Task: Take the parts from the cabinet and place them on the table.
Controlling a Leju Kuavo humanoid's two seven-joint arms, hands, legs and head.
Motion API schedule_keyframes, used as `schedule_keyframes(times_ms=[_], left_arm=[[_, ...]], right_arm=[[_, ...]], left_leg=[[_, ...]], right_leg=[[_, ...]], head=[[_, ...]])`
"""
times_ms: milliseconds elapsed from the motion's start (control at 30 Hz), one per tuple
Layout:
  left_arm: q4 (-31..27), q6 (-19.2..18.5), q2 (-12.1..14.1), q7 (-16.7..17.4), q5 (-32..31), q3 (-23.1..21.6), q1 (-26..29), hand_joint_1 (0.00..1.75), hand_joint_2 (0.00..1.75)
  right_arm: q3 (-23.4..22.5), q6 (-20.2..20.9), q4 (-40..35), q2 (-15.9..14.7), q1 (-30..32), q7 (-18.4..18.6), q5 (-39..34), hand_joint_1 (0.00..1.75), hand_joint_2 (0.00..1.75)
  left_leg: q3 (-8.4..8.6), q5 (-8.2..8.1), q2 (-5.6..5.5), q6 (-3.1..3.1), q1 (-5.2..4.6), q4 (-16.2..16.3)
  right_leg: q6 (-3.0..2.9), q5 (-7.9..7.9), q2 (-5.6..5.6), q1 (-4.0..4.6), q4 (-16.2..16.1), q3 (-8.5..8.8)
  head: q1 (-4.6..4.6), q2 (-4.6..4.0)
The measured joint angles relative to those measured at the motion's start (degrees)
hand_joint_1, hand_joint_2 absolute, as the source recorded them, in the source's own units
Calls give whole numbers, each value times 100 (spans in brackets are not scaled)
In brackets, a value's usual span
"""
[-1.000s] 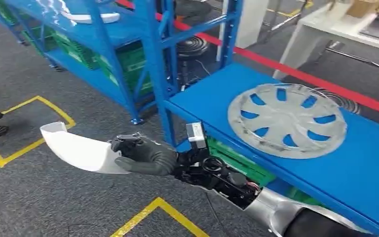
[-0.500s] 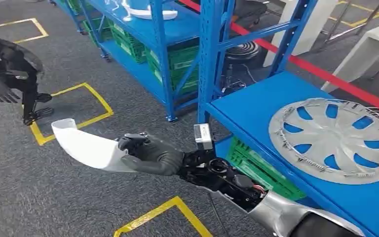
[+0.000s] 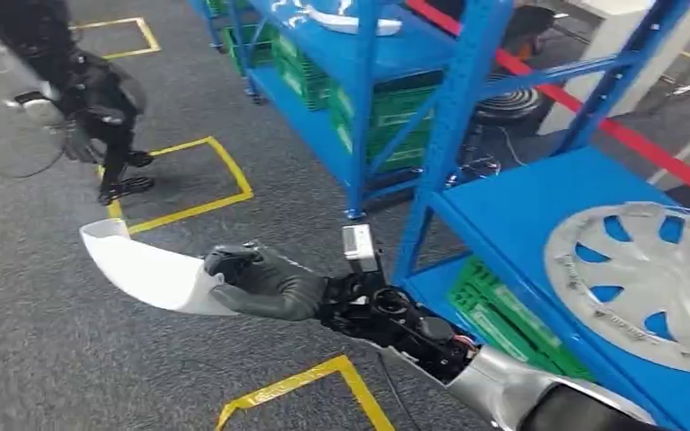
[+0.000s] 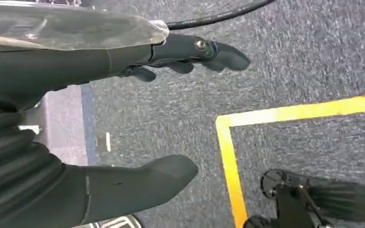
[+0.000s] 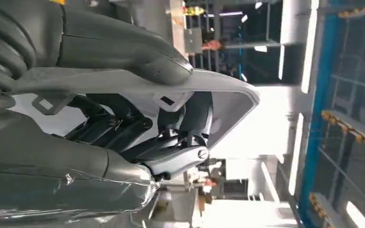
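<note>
My right hand (image 3: 265,284) reaches out over the grey carpet and grips a curved white plastic part (image 3: 144,269) by one end. The right wrist view shows the same white part (image 5: 218,92) clamped between the thumb (image 5: 123,47) and the darker fingers. A silver wheel cover (image 3: 642,283) lies flat on the blue cabinet shelf (image 3: 512,211) to the right of my arm. Another white part (image 3: 352,21) lies on a farther blue shelf. My left hand (image 4: 66,71) hangs over the floor, fingers apart, holding nothing.
Blue cabinet uprights (image 3: 449,126) stand close to my right forearm. Green crates (image 3: 503,314) sit on the lower shelves. Yellow tape boxes (image 3: 189,206) mark the carpet. A dark robot (image 3: 90,90) stands at the back left. A red barrier tape (image 3: 629,135) runs behind the cabinet.
The camera has turned left: the cabinet and wheel cover slid right in the picture and the dark robot came further into view. My right hand still holds the white part.
</note>
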Motion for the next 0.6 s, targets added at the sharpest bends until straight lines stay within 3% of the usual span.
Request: schedule_keyframes(times_ms=[33, 67, 100, 133, 167, 200, 233, 267, 333, 367, 400, 467, 533, 567, 600], left_arm=[[0, 2, -2, 7, 13, -2, -1, 0, 175], [0, 2, -20, 22, 28, 0, 1, 0, 175], [0, 2, -26, 54, 35, 0, -6, 0, 175], [0, 2, -30, 77, 35, 0, -14, 0, 175], [0, 9, -39, 79, 26, 0, -16, 0, 175], [0, 24, -48, 94, 24, 0, -15, 0, 175], [0, 31, -55, 98, 24, 0, -11, 0, 175], [0, 35, -61, 105, 24, 0, -10, 0, 175], [0, 37, -77, 114, 24, 0, -11, 0, 175], [2, 35, -94, 114, 26, 0, -9, 0, 175], [4, 35, -112, 107, 26, 0, -17, 0, 175], [4, 33, -111, 85, 26, 0, -4, 0, 175], [4, 33, -109, 76, 26, 2, 31, 0, 175], [6, 33, -113, 76, 24, 2, 35, 0, 175], [7, 26, -116, 76, 24, 2, 28, 0, 175]], right_arm=[[0, 4, 0, 0, 0, 13, 0, 175, 175], [0, 13, 7, 0, -4, 22, 0, 175, 175], [0, 24, 13, 2, -17, 18, -6, 175, 175], [0, 33, 31, 0, -27, 20, -11, 175, 175], [-2, 26, 50, -4, -22, 22, -11, 175, 175], [-2, 7, 72, -9, -1, 24, -11, 175, 175], [0, 0, 87, -9, 17, 24, -11, 175, 175], [0, -4, 101, -9, 29, 31, -13, 175, 175], [-2, -7, 105, -11, 24, 35, -26, 175, 175], [-2, -7, 107, -11, 18, 37, -31, 175, 175], [-2, -7, 109, -11, 18, 37, -37, 175, 175], [0, -11, 118, -11, 9, 46, -35, 175, 175], [0, -13, 120, -11, -16, 46, -37, 175, 175], [0, -13, 122, -9, -23, 46, -35, 175, 175], [2, -13, 125, -9, -27, 46, -37, 175, 175]], left_leg=[[20, 11, -73, 56, 29, -24], [33, 18, -126, 77, 41, -35], [34, 21, -178, 103, 41, -34], [34, 24, -227, 139, 34, -34], [34, 21, -299, 148, 20, -34], [34, 18, -379, 156, 5, -32], [38, 18, -460, 157, -5, -30], [46, 18, -544, 157, -10, -29], [73, 18, -719, 155, -14, -28], [73, 17, -785, 151, 2, -30], [48, 21, -849, 125, -13, -18], [6, 38, -971, 63, 24, -14], [-1, 78, -1104, -25, 27, -68], [-8, 35, -954, -14, 37, -12], [-105, -119, -603, -41, -4, 192]], right_leg=[[48, -45, -46, -25, 19, 17], [86, -156, 188, -58, 146, -4], [89, -365, 402, -57, 474, -159], [85, -622, 515, -47, 1018, -415], [84, -818, 566, -40, 1541, -675], [73, -913, 584, -41, 1913, -879], [56, -863, 591, -40, 2005, -963], [29, -693, 602, -36, 1840, -920], [-56, -109, 719, -26, 878, -530], [-95, 136, 1003, -19, 379, -327], [-128, 108, 1200, -31, 208, -258], [-98, 105, 1089, -5, 121, -231], [-144, 135, 983, -10, 62, -195], [-164, 177, 878, -59, -17, -151], [-182, 190, 826, -47, -49, -133]], head=[[-7, 0], [24, 0], [41, 0], [80, 0], [116, 0], [136, 0], [140, 0], [140, 0], [160, 0], [168, 0], [142, 0], [157, 0], [157, 0], [123, 0], [61, 0]])
